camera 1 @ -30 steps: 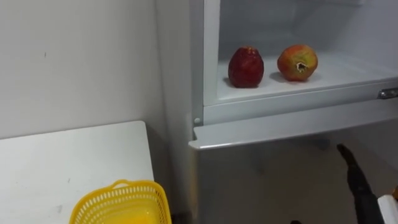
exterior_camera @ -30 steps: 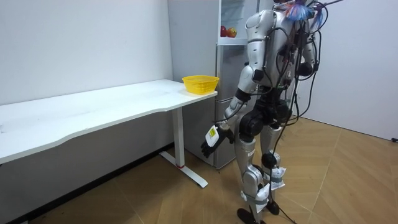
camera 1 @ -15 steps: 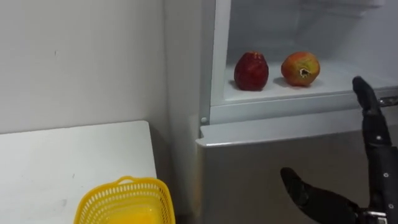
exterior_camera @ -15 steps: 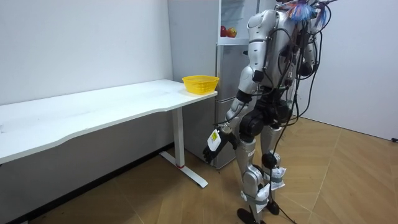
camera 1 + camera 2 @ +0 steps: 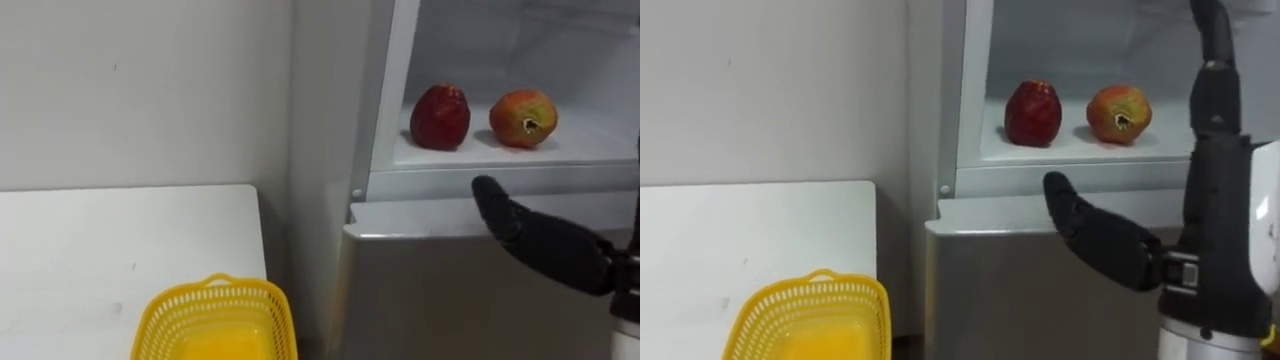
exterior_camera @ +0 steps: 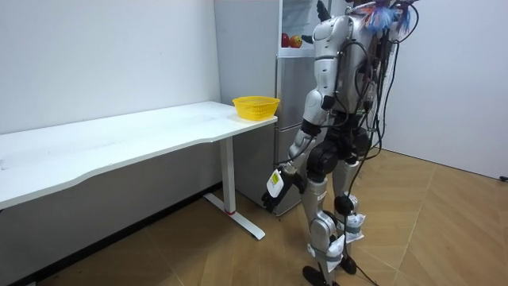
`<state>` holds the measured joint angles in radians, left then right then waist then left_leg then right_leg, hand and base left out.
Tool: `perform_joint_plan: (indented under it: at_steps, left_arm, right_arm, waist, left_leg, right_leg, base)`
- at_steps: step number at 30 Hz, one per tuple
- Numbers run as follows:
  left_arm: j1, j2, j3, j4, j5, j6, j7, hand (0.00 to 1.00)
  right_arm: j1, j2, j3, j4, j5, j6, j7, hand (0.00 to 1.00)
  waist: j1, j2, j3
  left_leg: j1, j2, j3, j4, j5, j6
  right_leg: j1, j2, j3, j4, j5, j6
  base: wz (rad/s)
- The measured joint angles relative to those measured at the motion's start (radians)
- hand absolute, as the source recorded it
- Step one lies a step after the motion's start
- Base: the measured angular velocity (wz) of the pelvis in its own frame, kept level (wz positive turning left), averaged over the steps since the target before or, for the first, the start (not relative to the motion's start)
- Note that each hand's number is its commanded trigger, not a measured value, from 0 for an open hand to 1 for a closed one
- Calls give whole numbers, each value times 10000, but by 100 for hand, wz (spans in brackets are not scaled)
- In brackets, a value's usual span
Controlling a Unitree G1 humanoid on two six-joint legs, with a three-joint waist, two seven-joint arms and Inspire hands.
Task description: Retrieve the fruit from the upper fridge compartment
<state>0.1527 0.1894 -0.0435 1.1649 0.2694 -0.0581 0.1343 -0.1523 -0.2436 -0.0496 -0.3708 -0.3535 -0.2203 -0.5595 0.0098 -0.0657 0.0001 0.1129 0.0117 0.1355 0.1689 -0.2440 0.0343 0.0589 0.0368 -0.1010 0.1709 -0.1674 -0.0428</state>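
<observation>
Two fruits lie on the white shelf of the open upper fridge: a dark red one on the left and a red-yellow one to its right. My right hand is raised in front of the shelf's right part, open, fingers pointing straight up past the red-yellow fruit and thumb stretched out to the left below the shelf edge. It touches neither fruit. In the room view I stand facing the fridge, and my left hand hangs open by my thigh.
A yellow mesh basket stands on the corner of the white table left of the fridge. The grey lower fridge door is closed beneath the shelf. A white wall rises behind the table.
My right hand has risen from in front of the lower door to shelf height, fingers now upright. The eye view has shifted, so the fridge sits further right. The fruits have not moved.
</observation>
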Motion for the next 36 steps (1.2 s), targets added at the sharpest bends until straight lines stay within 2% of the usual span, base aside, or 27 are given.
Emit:
perform_joint_plan:
  at_steps: [4,6,10,12,14,18,20,22,25,31,36]
  left_arm:
    - [-2,48,-3,98,15,154,-169,0]
    - [13,37,-3,86,54,250,-197,0]
    - [-6,89,6,39,91,360,-380,0]
    - [-10,158,-2,4,85,396,-420,0]
    - [-20,186,-1,-68,87,538,-524,0]
    - [-90,208,10,-152,95,691,-638,0]
    - [-84,212,5,-289,229,812,-655,0]
    - [-73,218,2,-345,409,840,-709,0]
    - [-67,233,2,-458,480,952,-798,0]
    - [-85,239,113,-628,886,1014,-810,0]
    - [-75,245,114,-793,967,1010,-850,0]
  right_arm:
    - [-944,-86,-146,270,299,43,-188,0]
    - [-1449,-431,-154,854,311,27,-253,0]
    - [-1920,-694,-149,1728,318,85,-256,0]
    - [-1959,-934,-132,1900,543,248,-252,0]
    - [-2002,-1050,-121,2034,642,335,-250,0]
    - [-2350,-1078,-107,2455,658,482,-248,0]
    - [-2538,-1078,-69,2835,802,495,-197,0]
    - [-2866,-1078,22,3268,1018,665,-14,0]
    - [-3224,-1079,133,3653,1440,870,195,0]
    - [-3384,-1155,286,4111,1965,902,727,0]
    - [-3405,-1432,289,4697,2123,902,917,0]
  waist:
    - [113,23,22]
    - [232,-15,41]
    - [274,-110,44]
    - [482,-141,50]
    - [541,-135,53]
    - [754,-74,73]
    - [787,-59,83]
    - [793,-36,92]
    - [800,-22,83]
    - [806,-33,52]
    - [915,-91,-1]
  left_leg:
    - [51,16,-21,5,1,2]
    - [36,22,-39,26,4,-1]
    - [-98,9,-258,142,3,-2]
    - [-161,10,-315,174,2,-3]
    - [-218,-2,-409,219,2,-3]
    - [-314,-33,-539,325,3,-1]
    - [-334,-34,-559,342,5,2]
    - [-336,-34,-565,347,7,4]
    - [-336,-33,-575,353,9,4]
    - [-359,-33,-587,362,9,4]
    - [-327,-33,-584,368,21,6]
  right_leg:
    - [127,-9,-95,-16,5,-1]
    - [125,-25,-112,-5,10,-9]
    - [123,-70,-394,6,14,-17]
    - [92,-110,-440,10,15,-17]
    - [88,-135,-556,20,15,-17]
    - [84,-171,-684,26,15,-17]
    - [86,-176,-715,27,15,-17]
    - [86,-176,-718,29,15,-17]
    - [89,-176,-724,29,15,-17]
    - [64,-180,-731,29,15,-17]
    - [64,-180,-718,28,15,-18]
  base:
    - [5]
    - [0]
    - [15]
    - [9]
    - [12]
    - [10]
    - [6]
    - [0]
    - [0]
    - [0]
    - [0]
